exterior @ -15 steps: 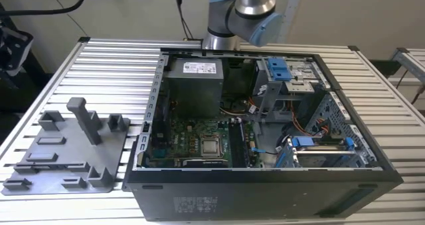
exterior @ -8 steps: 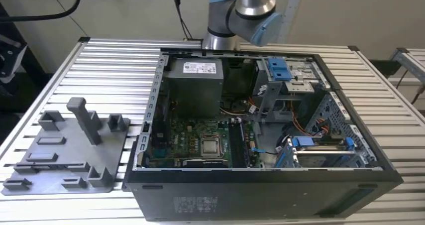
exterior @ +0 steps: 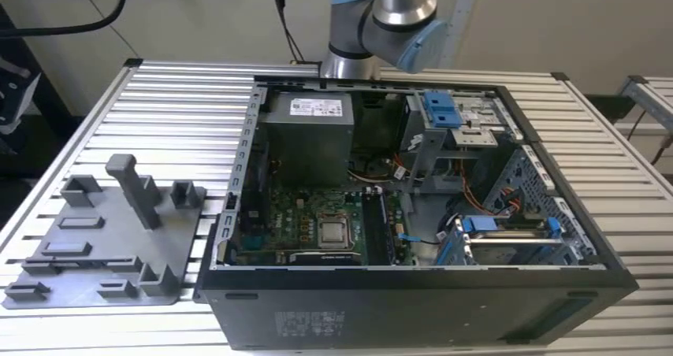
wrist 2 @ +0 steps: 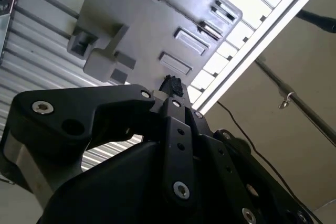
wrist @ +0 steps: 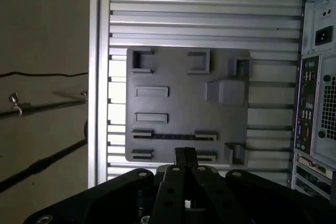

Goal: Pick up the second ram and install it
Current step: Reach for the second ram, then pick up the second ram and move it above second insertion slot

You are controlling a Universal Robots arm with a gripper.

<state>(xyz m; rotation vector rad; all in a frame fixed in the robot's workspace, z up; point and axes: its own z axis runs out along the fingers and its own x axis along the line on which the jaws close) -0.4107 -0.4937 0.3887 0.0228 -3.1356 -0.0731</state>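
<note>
The second ram (wrist: 173,136) is a thin dark strip standing on edge between two slotted holders on the grey fixture plate (wrist: 178,103), as the first wrist view shows. My gripper (wrist: 185,153) hovers above the plate's edge close to that strip, its two fingers pressed together with nothing between them. In the second wrist view the gripper's (wrist 2: 170,84) tips meet in front of the same plate (wrist 2: 131,3). The open computer case (exterior: 421,214) holds the motherboard (exterior: 305,222) with its long black memory slots (exterior: 374,224) beside the silver processor (exterior: 334,231).
The plate (exterior: 105,246) lies on the slatted aluminium table (exterior: 179,96), at the exterior view's left of the case, with a tall grey post (exterior: 131,187). Blue drive clips (exterior: 442,108) and a power supply (exterior: 305,135) sit inside the case. The arm (exterior: 384,17) rises behind it.
</note>
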